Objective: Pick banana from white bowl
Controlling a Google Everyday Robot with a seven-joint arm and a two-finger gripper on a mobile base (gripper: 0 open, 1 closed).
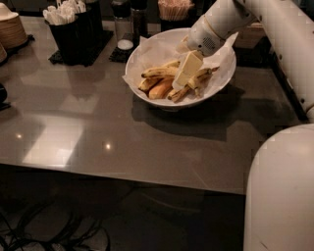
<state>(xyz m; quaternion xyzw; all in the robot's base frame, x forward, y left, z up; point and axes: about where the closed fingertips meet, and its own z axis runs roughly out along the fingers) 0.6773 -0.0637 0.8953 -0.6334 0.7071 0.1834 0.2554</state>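
Note:
The white bowl [147,63] stands at the back middle of the grey table, lined with crinkled white paper. Several bananas [159,72] lie in it, yellow with brown spots. My gripper [182,78] reaches down from the upper right into the bowl, with its pale fingers [189,67] right over the middle of the banana pile and touching or nearly touching it. The near fingertip shows in front of the bananas.
A black caddy with white utensils [68,22] stands at the back left, a stack of tan plates [11,29] at the far left. Jars and a cup of sticks [174,9] stand behind the bowl. My white arm [284,34] and base [282,191] fill the right side.

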